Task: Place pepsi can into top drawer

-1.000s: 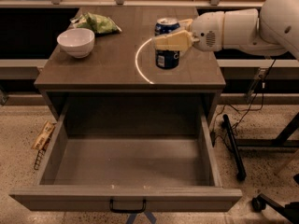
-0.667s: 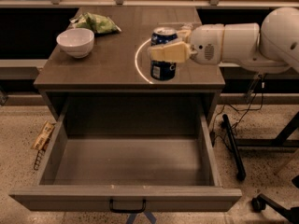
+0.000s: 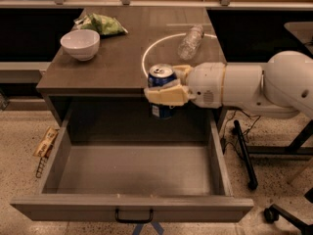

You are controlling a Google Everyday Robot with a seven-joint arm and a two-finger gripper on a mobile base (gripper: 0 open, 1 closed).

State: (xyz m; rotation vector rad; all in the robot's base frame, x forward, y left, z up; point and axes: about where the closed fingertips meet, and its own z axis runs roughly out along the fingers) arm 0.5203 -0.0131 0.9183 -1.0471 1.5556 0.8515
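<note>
Since the earlier view, the can point(image 3: 161, 76) had moved off the counter point(image 3: 112, 58) to hang upright over the back of the open drawer point(image 3: 132, 207), the gripper point(image 3: 164, 83) at the counter's front edge pinching its sides between its fingers point(image 3: 168, 96), seemingly ready for lowering in.

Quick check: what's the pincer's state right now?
Pincer: closed on the pepsi can, holding it upright at the cabinet's front edge, above the open top drawer.

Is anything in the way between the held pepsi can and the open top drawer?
Nothing visible. The gripper holds the pepsi can past the tabletop's front edge, over the open top drawer, whose floor is bare. The bowl and bottle sit behind on the tabletop.
</note>
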